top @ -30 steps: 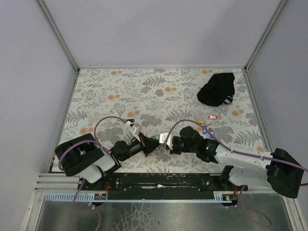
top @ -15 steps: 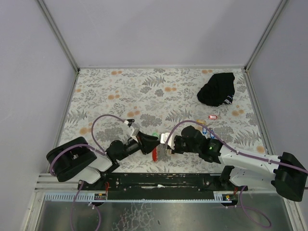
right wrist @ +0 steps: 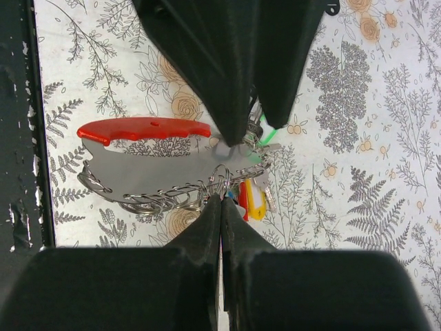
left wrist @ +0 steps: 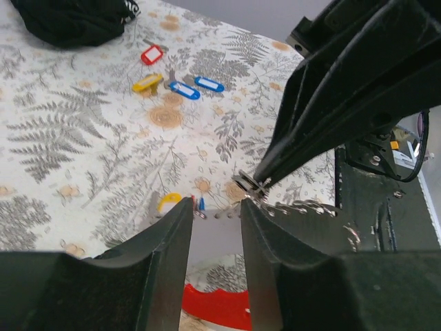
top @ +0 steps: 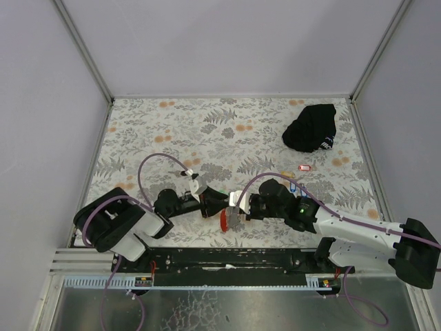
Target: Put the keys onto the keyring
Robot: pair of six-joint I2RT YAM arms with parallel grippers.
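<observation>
My right hand point(right wrist: 220, 201) is squeezed down to a slit, nipping what looks like the wire of the keyring point(right wrist: 148, 162) right at the tip. My left hand point(left wrist: 216, 207) comes in from the opposite side. It's narrow, and the grey strap shows in the gap between its fingers point(left wrist: 162, 262), but I can't tell whether they actually bite on it. The two hands meet tip to tip, low over the tabletop point(top: 172, 131), near my bases.

Here's the change. A second ago, seen from above, the keyring was buried between my hands. Now my left hand has shifted up a touch and the strap's red end point(top: 225, 221) pokes out below. The right hand has barely budged. I read that as steadying the ring, not threading yet, since neither hand carries a loose key.

Yellow and red tags point(right wrist: 252, 198) hang just beside my right fingertips, and a green one peeks out by the left. Four more keys point(left wrist: 184, 89) lie close together on the tabletop, tagged red, yellow and two blue, just short of the black cloth point(top: 311, 127). So plenty of the job is left.

The ring's coils are a tangle and I can't pick out the split. From above, my hands cover the ring itself.
</observation>
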